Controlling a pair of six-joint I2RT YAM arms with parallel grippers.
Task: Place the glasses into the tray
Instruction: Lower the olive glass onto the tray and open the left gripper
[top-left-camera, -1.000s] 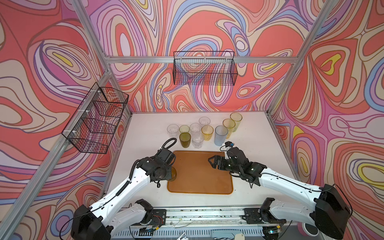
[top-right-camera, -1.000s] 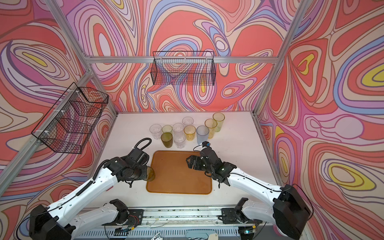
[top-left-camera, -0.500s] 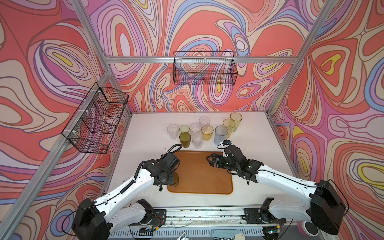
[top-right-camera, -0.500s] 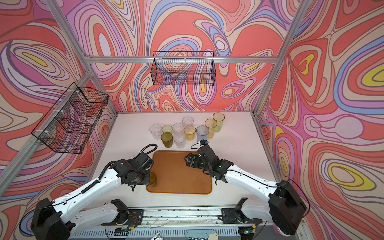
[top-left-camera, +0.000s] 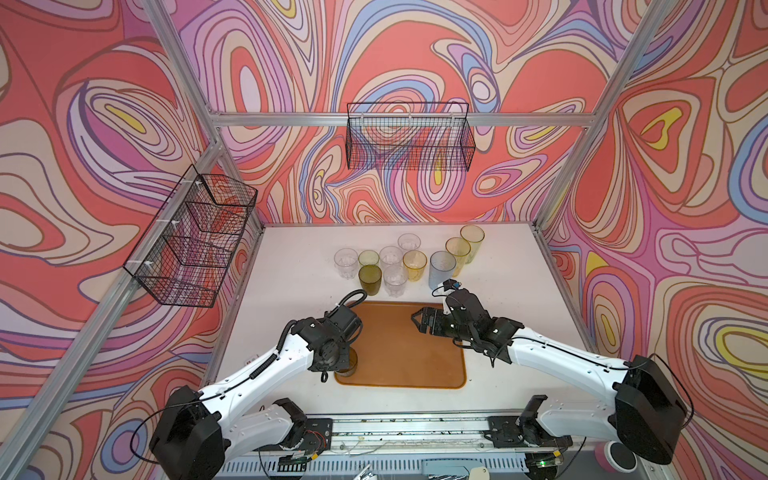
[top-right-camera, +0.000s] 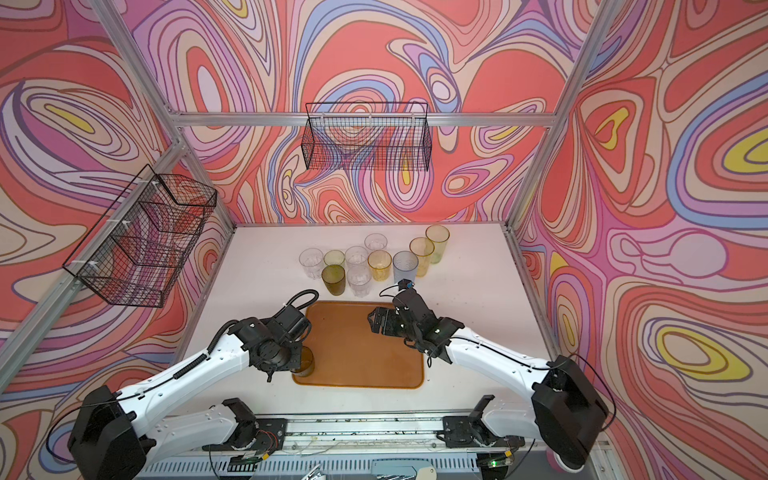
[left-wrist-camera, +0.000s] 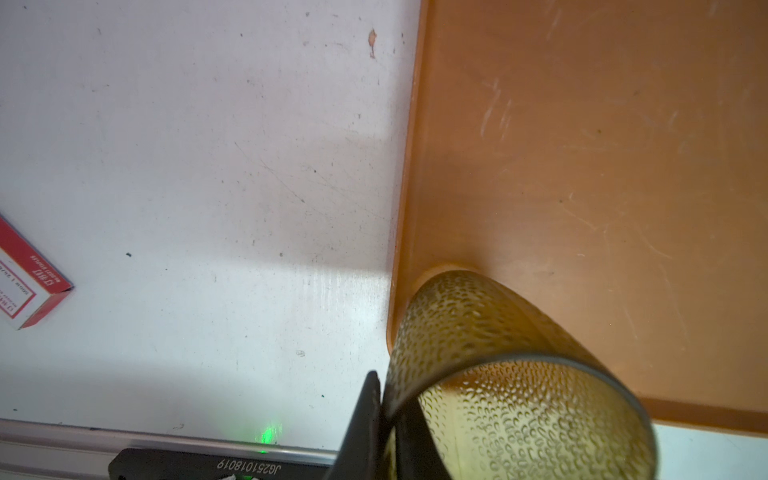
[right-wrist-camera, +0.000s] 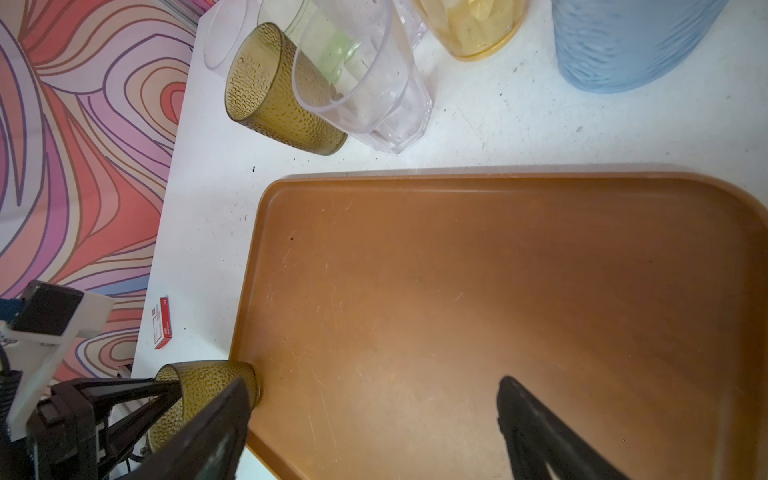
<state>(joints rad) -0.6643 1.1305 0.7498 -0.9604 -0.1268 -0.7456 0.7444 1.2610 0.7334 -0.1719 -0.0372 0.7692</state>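
A dimpled olive-amber glass (left-wrist-camera: 498, 353) stands upright in the near left corner of the orange-brown tray (top-left-camera: 407, 345). It also shows in the right wrist view as the same glass (right-wrist-camera: 208, 382). My left gripper (left-wrist-camera: 386, 399) is shut on the wall of its rim, one finger inside and one outside. My right gripper (top-left-camera: 417, 322) hangs open and empty over the tray's far right part (right-wrist-camera: 457, 291). Several more glasses stand on the table behind the tray, among them a pale blue one (top-left-camera: 441, 268), an olive one (top-left-camera: 370, 279) and a clear one (top-left-camera: 395, 279).
A small red-and-white box (right-wrist-camera: 161, 322) lies on the white table left of the tray. Black wire baskets hang on the back wall (top-left-camera: 409, 137) and the left wall (top-left-camera: 191, 237). Aluminium frame posts stand at the table's corners, and a rail runs along its front.
My left arm has carried the olive-amber glass from the tray's left edge toward its near left corner and set it down. My right gripper has drifted slightly left.
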